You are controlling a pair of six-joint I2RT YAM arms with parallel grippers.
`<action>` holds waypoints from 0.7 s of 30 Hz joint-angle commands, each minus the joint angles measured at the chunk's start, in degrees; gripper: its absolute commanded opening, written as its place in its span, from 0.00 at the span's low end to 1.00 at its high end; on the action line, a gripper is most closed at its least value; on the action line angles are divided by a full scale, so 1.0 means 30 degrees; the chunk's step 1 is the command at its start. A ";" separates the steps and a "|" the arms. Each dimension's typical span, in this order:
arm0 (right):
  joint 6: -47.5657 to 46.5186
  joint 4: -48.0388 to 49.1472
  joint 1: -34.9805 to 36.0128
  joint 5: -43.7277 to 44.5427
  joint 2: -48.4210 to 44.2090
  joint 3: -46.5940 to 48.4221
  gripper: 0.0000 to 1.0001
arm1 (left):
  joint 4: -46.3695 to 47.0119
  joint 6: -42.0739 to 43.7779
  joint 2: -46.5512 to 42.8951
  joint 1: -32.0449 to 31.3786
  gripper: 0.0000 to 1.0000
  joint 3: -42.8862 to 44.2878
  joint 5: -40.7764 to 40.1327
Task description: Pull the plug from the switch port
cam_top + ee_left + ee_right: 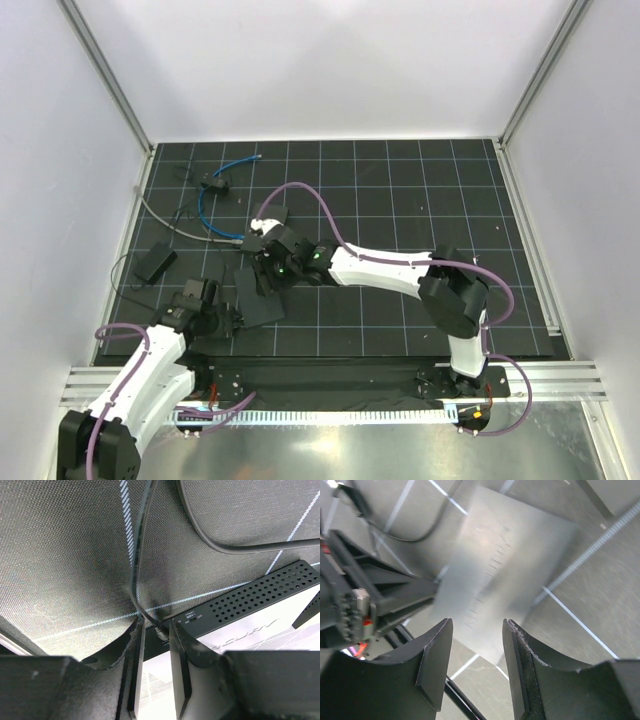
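Note:
A thin bright-blue cable loops across the back left of the mat. One pale tip lies free at the back. Its other end runs to a compact black box beside my right gripper; the plug and port there are too small to make out. My right gripper is open and empty over the flat black slab. My left gripper is open, its fingers either side of a thin black wire's plug in the slab's edge. No blue cable shows in the wrist views.
A grey cable runs from the left wall to the same box. A small black box sits on the blue loop. Another black box with a thin black wire lies at the left. The slab lies between both grippers.

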 commanded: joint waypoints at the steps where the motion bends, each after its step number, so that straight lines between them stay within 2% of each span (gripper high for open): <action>1: -0.0540 0.0273 0.0076 -0.1869 0.0796 0.1119 0.52 | 0.0297 -0.0366 0.0203 -0.0035 0.30 0.0036 -0.0643; 3: -0.0540 0.0535 0.0076 -0.2488 0.1380 0.1559 0.52 | 0.0268 -0.0367 0.0233 -0.0035 0.27 0.0007 -0.0760; 8: -0.0891 0.1444 0.0076 -0.4976 0.2203 0.1971 0.49 | 0.0648 -0.0484 -0.0059 -0.0035 0.11 -0.0461 -0.0995; 11: -0.1329 0.1651 0.0076 -0.5534 0.2671 0.2378 0.48 | 0.0619 -0.0543 -0.0439 -0.0035 0.06 -0.0724 -0.1141; 13: -0.2291 0.0426 0.0076 -0.5043 0.3140 0.2993 0.48 | 0.0619 -0.0543 -0.0587 -0.0035 0.01 -0.0755 -0.1142; 16: -0.3232 -0.1449 0.0076 -0.3986 0.3869 0.4164 0.48 | 0.0532 -0.0484 -0.0938 -0.0034 0.00 -0.0872 -0.1258; 18: -0.3643 -0.2446 0.0105 -0.4304 0.4340 0.5366 0.48 | 0.0560 -0.0484 -0.1202 -0.0006 0.00 -0.1105 -0.1288; 21: -0.4084 -0.1777 0.0164 -0.4191 0.4752 0.5486 0.48 | 0.0590 -0.0513 -0.1437 -0.0006 0.00 -0.1282 -0.1376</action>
